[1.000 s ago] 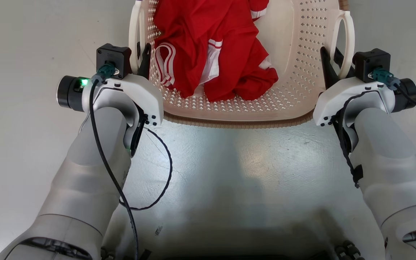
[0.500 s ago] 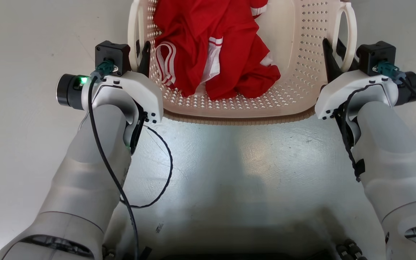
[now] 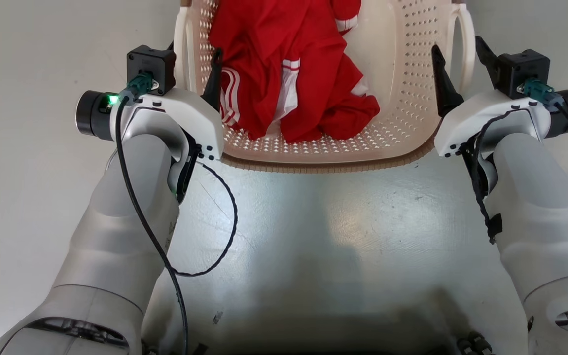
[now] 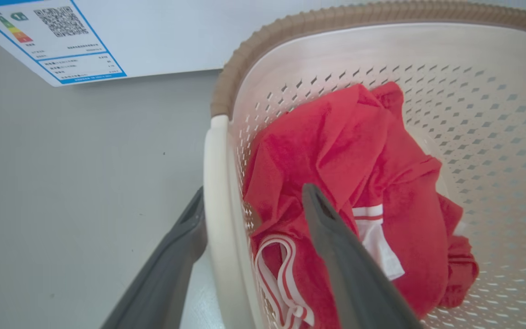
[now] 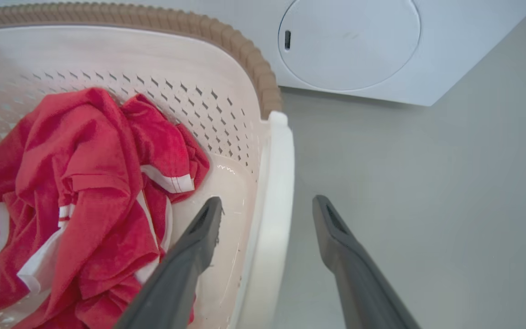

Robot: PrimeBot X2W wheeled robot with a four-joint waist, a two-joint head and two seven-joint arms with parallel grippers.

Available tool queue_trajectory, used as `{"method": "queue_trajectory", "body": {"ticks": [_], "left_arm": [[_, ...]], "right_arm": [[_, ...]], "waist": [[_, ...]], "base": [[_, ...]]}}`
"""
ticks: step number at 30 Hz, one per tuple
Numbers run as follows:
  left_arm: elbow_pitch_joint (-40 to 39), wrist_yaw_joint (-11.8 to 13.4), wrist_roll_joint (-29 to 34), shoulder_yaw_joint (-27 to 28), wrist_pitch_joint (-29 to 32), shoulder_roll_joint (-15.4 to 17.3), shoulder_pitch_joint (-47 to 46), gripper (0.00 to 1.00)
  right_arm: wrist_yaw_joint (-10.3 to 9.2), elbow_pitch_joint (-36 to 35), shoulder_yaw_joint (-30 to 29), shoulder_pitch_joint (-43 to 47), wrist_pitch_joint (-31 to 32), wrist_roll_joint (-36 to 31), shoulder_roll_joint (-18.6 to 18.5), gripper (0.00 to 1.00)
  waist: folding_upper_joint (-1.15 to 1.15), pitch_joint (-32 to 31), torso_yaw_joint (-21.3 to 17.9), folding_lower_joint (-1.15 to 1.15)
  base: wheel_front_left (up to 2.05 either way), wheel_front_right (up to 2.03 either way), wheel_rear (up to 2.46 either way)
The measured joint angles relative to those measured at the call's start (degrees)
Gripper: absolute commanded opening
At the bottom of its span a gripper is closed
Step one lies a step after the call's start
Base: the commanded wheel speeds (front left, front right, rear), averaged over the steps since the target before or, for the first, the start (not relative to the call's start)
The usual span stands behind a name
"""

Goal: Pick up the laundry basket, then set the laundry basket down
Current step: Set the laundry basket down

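A robot's two arms reach forward to the laundry basket [image 3: 402, 123], which appears to sit on the grey floor [image 3: 313, 236] at the far middle of the head view, its brown woven rim [image 3: 323, 166] nearest the robot. A crumpled red garment [image 3: 289, 64] with white stripes lies inside, heaped toward the left. A white washing machine [image 5: 359, 45] stands on the floor beyond the basket.

The left claw [image 4: 254, 196] is spread and straddles the basket's left handle [image 4: 217, 205]. Its outer finger seems to touch the handle's outer face, and its inner finger hangs inside the basket above the red cloth, apart from the handle. The right claw [image 5: 267, 205] is also spread and straddles the right handle [image 5: 274, 183], one finger inside the basket and one outside, with a gap on each side. Neither claw is pinching anything.

The step in hand looks to be letting go after setting the basket down. To do it well, both claws should stay open and draw clear of the handles, so the basket stays put. On the left, the inner finger should meet plastic, not cloth, because a fold of garment caught under the finger could make the grip slip. The right claw could move slightly so the handle sits midway between its fingers. Then both arms should withdraw at one pace, leaving the basket on the floor
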Motion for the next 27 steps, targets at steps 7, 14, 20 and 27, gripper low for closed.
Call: {"method": "queue_trajectory", "body": {"ticks": [7, 14, 20, 27], "left_arm": [[0.01, 0.32, 0.20, 1.48, 0.00, 0.01, 1.05, 1.00], [-0.80, -0.02, 0.38, 2.92, 0.01, 0.03, 4.28, 1.00], [-2.81, -0.07, 0.60, 4.07, 0.01, 0.03, 8.41, 1.00], [-7.09, -0.11, 1.11, 5.69, 0.01, 0.04, 14.48, 1.00]], "right_arm": [[0.00, -1.40, 1.43, 2.43, -0.01, 2.40, 0.01, 1.00], [0.00, -2.78, 2.99, 5.31, -0.01, 4.21, 0.03, 1.00], [0.00, -4.85, 4.57, 8.83, 0.00, 6.89, 0.11, 1.00], [0.00, -7.33, 6.14, 13.08, -0.01, 8.16, 0.25, 1.00]], "waist": [[0.00, -3.37, -0.45, 0.00], [0.00, -8.21, -1.03, 0.00], [0.00, -13.52, -1.46, 0.00], [0.00, -20.78, -2.09, 0.00]], "base": [[0.00, 0.00, 0.00], [0.00, 0.00, 0.00], [0.00, 0.00, 0.00], [0.00, 0.00, 0.00]]}}
